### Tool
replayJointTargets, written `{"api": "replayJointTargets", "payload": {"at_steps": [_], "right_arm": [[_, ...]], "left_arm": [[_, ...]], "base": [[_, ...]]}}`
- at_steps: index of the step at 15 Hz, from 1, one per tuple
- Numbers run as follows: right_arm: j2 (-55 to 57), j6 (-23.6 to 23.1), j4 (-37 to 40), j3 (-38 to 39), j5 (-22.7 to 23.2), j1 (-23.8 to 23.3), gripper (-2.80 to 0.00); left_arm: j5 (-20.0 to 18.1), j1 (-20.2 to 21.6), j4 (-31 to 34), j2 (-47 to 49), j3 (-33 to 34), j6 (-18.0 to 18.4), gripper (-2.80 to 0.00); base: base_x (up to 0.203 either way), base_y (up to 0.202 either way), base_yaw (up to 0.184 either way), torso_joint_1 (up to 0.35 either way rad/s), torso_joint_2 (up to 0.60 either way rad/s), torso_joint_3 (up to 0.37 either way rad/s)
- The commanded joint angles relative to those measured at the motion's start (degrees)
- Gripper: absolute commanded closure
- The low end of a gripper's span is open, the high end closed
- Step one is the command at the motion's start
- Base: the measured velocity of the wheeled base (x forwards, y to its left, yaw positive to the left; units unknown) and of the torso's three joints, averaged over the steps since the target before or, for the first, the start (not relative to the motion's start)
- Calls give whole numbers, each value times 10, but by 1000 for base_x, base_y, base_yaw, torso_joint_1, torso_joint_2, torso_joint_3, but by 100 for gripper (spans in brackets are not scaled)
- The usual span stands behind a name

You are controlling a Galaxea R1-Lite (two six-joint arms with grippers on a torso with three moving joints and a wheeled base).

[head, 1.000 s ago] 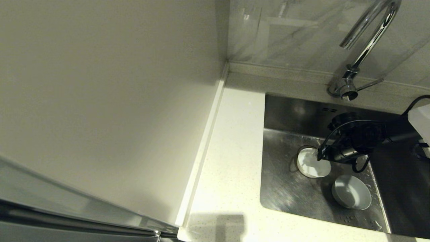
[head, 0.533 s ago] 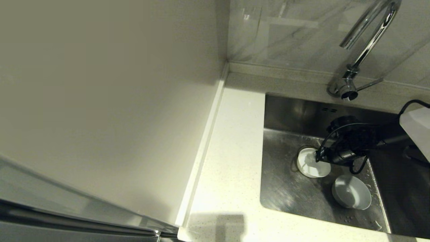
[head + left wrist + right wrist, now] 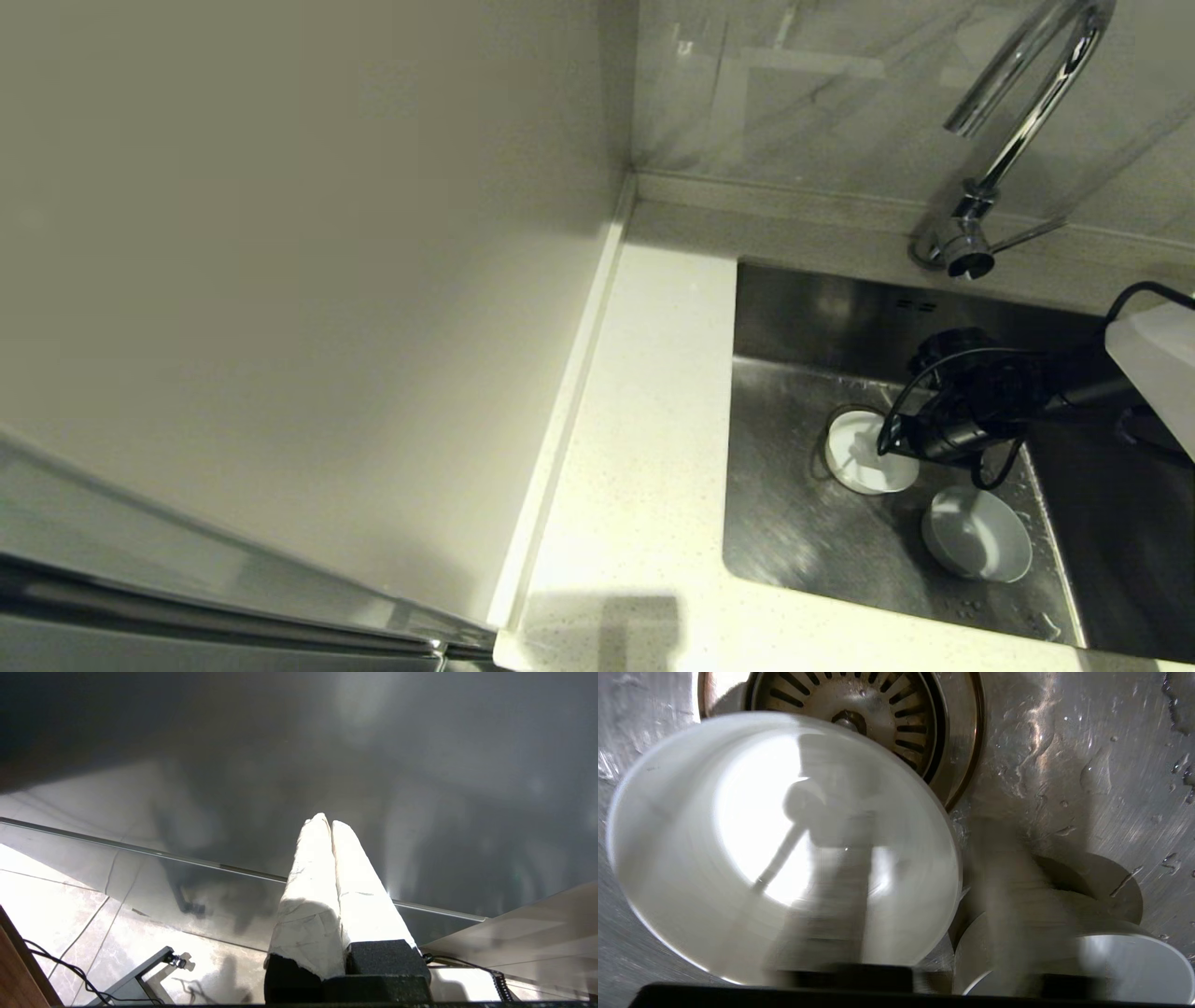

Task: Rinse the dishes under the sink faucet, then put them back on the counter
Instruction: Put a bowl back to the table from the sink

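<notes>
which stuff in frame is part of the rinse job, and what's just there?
Job:
white bowl over the strainer drain
second bowl beside it
sink
faucet
counter
right gripper at the white bowl's rim

Just there:
cream wall panel
left gripper, parked out of the head view

The sink (image 3: 794, 523) and counter (image 3: 644, 448) are viewed steeply from above by the head camera. The sink floor and white bowl (image 3: 784, 844) are seen close by the right wrist camera; a glossy dark grey appliance front is faced by the left.
</notes>
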Motion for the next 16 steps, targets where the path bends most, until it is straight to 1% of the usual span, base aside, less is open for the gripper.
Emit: {"api": "replayJointTargets", "payload": {"at_steps": [1,8,13,16], "right_arm": [[-1,1,1,2,-1,0,0],[-34,2,2,15,-1,-22,0],[-126,1,0,71,-8,-30,0],[-212,1,1,131,-9,-39,0]], "left_arm": [[0,0,0,-2,0,0,0],[0,0,0,-2,0,0,0],[0,-1,0,-2,0,0,0],[1,0,0,-2,0,0,0]], "base": [[0,0,0,0,0,0],[0,0,0,0,0,0],[0,0,0,0,0,0],[0,0,0,0,0,0]]}}
